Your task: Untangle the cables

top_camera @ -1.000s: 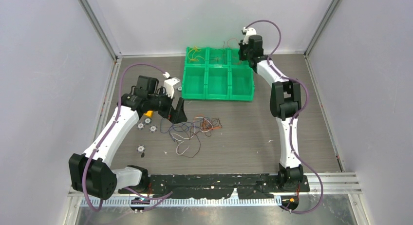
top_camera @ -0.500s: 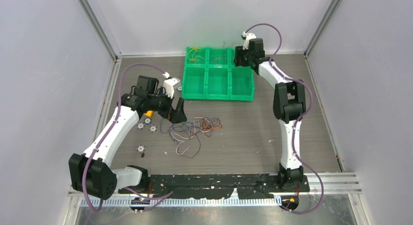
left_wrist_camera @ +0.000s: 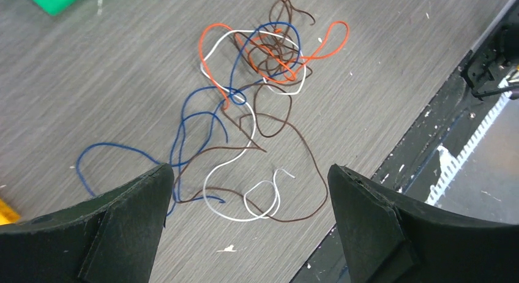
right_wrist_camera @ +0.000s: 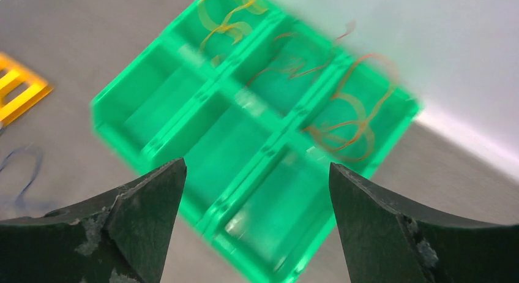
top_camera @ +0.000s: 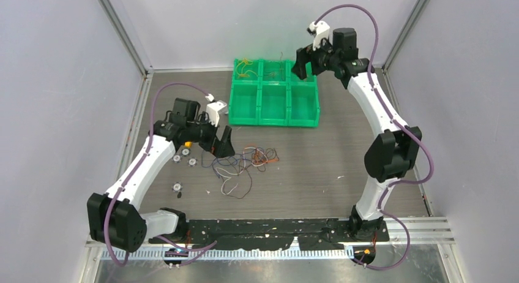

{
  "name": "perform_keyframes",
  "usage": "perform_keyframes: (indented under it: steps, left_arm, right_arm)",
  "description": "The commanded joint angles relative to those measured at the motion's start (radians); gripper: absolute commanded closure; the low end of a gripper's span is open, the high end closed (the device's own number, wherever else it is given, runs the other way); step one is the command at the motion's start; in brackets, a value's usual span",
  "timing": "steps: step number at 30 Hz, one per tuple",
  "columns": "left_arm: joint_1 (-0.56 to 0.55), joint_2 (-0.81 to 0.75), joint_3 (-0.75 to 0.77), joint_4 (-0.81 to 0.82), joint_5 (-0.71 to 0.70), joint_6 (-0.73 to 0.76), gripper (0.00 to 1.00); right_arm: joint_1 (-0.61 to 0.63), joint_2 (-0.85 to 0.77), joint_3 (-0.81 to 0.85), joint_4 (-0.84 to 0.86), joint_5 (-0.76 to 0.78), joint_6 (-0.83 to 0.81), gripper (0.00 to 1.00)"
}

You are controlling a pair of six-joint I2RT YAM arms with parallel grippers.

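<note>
green bin point(right_wrist_camera: 119, 136): cables point(right_wrist_camera: 343, 133) in three far compartments

2 white arms point(top_camera: 138, 169) have black joints point(top_camera: 116, 220), purple hoses point(top_camera: 346, 6), black wedge-shaped claw fingers point(left_wrist_camera: 116, 234).

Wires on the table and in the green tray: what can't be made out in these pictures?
- Top view: the pile is too small to tell which wire crosses which.
- Right wrist view: blur smears the tray and its wires; no count possible.
- Left wrist view: the blue wire reaches a finger, which may hide its end.
- Top view: round bits left of the pile are too small to identify.
</note>
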Motion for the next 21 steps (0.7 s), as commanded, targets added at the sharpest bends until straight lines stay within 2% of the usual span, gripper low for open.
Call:
perform_keyframes:
  steps: [1, 7, 11, 17, 21]
  left_arm:
    - [-0.002, 0.033, -0.068, 0.077, 0.099, -0.039, 0.02]
    - [-0.002, 0.126, -0.129, 0.152, 0.176, -0.124, 0.15]
    - [-0.002, 0.185, -0.111, 0.134, 0.21, -0.124, 0.23]
    - [-0.003, 0.227, -0.119, 0.146, 0.216, -0.125, 0.24]
    - [-0.003, 0.251, -0.119, 0.142, 0.215, -0.124, 0.21]
  right_arm:
    - [0.064, -0.103, -0.146, -0.27, -0.225, -0.087, 0.08]
    - [0.257, -0.162, -0.394, -0.282, -0.211, -0.166, 0.18]
    - [0.319, -0.173, -0.497, -0.315, -0.267, -0.265, 0.22]
    - [0.375, -0.188, -0.573, -0.309, -0.268, -0.339, 0.22]
    - [0.405, -0.16, -0.569, -0.295, -0.269, -0.349, 0.22]
